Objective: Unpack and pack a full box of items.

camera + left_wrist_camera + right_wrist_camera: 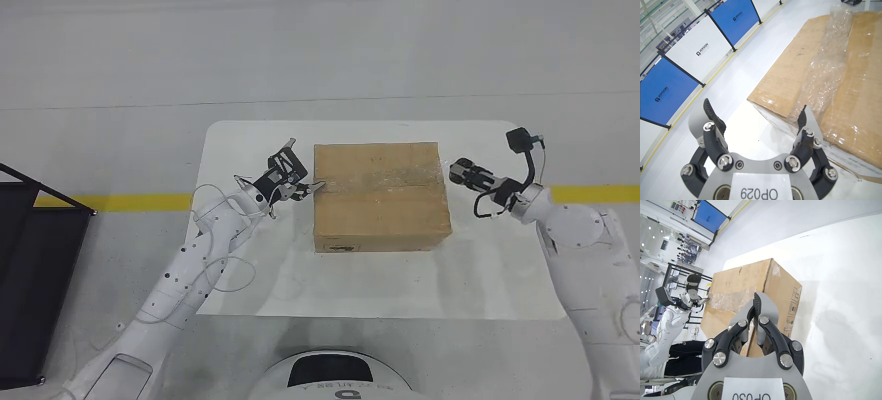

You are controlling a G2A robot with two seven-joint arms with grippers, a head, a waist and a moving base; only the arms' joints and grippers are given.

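a closed cardboard box (380, 195) sits at the middle of the white tabletop (400, 285), its long sides running from 9 to 3 o'clock. a strip of crinkled clear tape (829, 62) runs along the seam of its top flaps and folds over the 9 o'clock end; its other end is peeled up toward the right gripper.

the left gripper (302, 168) hangs at the box's 9 o'clock end with its fingers spread wide and nothing between them. one finger (802, 117) lies against the tape where it folds over that upper edge; the other stands clear over the tabletop.

the right gripper (458, 170) hangs just beside the 3 o'clock end, level with the seam. its fingers (757, 306) are clenched pad to pad, and whether they pinch any tape i cannot tell.

on the floor, a yellow line (130, 202) runs past the tabletop's 9 o'clock side.
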